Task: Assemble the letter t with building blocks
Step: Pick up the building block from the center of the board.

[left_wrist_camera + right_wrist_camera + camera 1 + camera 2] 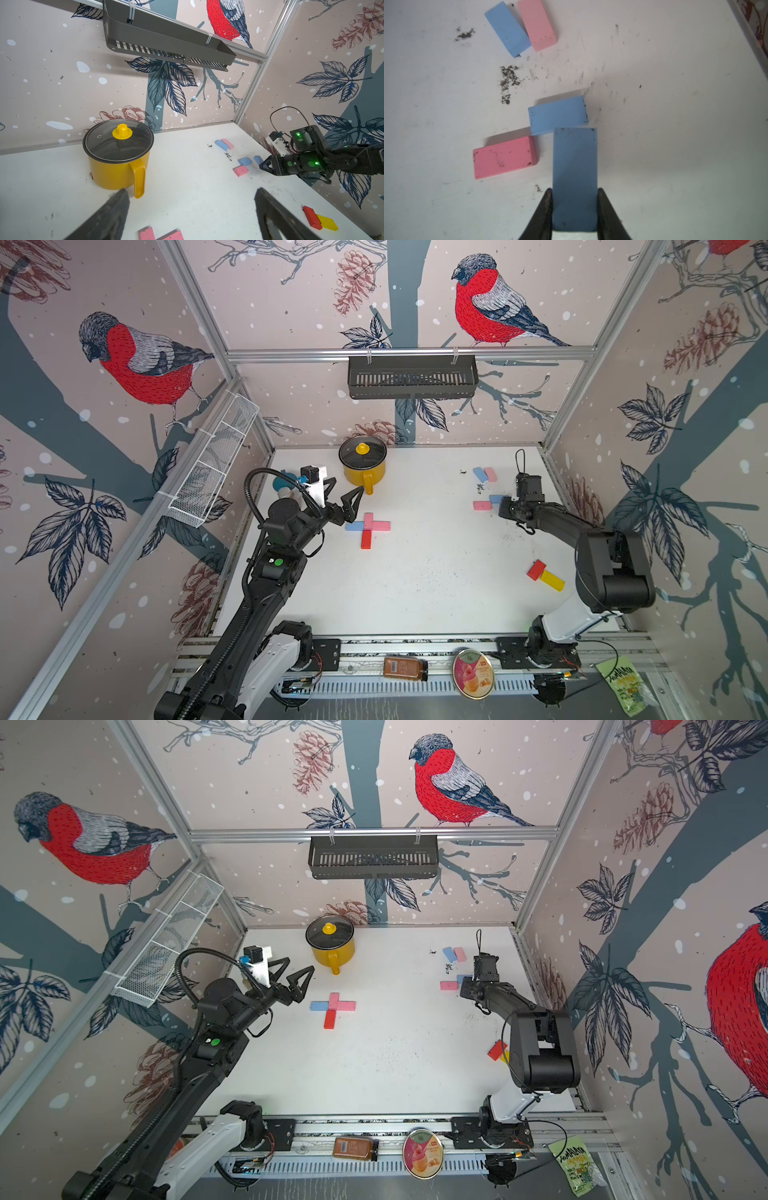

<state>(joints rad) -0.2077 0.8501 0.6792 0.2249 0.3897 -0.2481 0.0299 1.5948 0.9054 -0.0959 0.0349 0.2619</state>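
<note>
A light blue block point(575, 166) is pinched between the right fingers point(544, 209), which press on its two long sides, well to the right of the yellow pot point(363, 466). Whether it is clear of the bench point(436, 580) I cannot tell. Just beside it a second blue block point(558, 115) and a pink block point(504, 156) lie flat. Further back, level with the pot, another blue block point(480, 474) and another pink block point(491, 474) lie side by side.

In front of the pot four blocks make a cross: a pink upright point(368, 518), a blue arm point(354, 526), a pink arm point(382, 526) and a red foot point(366, 539). The left fingers point(353, 499) hang spread wide and empty between pot and cross. Far to the pot's right and nearer the front, a red block point(536, 569) touches a yellow block point(552, 580).

The bench is white, scuffed, and strewn with dark crumbs point(508, 79). Around it stand walls papered with bullfinches and pine cones on an aluminium frame. A dark slotted shelf point(411, 377) hangs above the pot, and a white mesh basket point(216, 456) hangs to its left.

The blocks are matte, flat oblongs, their edges flecked with dark specks.
</note>
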